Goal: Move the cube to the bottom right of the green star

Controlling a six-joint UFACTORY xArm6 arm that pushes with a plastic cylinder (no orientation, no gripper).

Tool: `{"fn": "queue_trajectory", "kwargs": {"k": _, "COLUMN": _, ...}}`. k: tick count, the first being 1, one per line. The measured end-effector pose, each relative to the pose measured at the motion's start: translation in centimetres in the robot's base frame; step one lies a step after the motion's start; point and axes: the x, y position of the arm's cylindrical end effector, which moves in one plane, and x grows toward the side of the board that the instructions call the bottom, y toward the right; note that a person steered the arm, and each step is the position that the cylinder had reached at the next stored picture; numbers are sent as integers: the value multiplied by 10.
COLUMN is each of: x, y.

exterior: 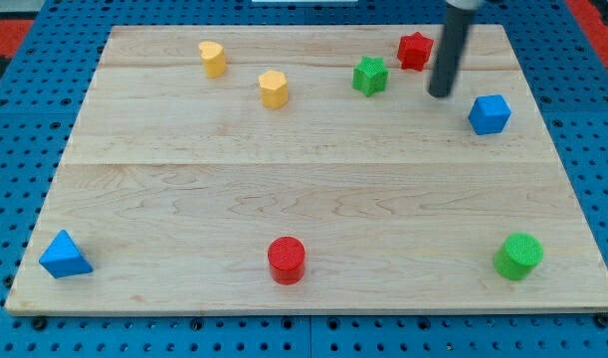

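Cube (490,114), blue, one only, sits near the board's (184,189) right edge, my tip (441,94) holding nothing just left of it, beside one green star (369,76).

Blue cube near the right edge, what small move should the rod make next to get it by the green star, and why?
Probably swing my tip around to the right side of the blue cube. My tip sits just up-left of it, between it and the green star, so pushing from here would drive it away.
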Motion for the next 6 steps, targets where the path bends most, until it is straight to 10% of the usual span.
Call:
{"fn": "queue_trajectory", "kwargs": {"k": 2, "x": 36, "y": -71}}
{"fn": "queue_trajectory", "kwargs": {"k": 6, "x": 89, "y": 87}}
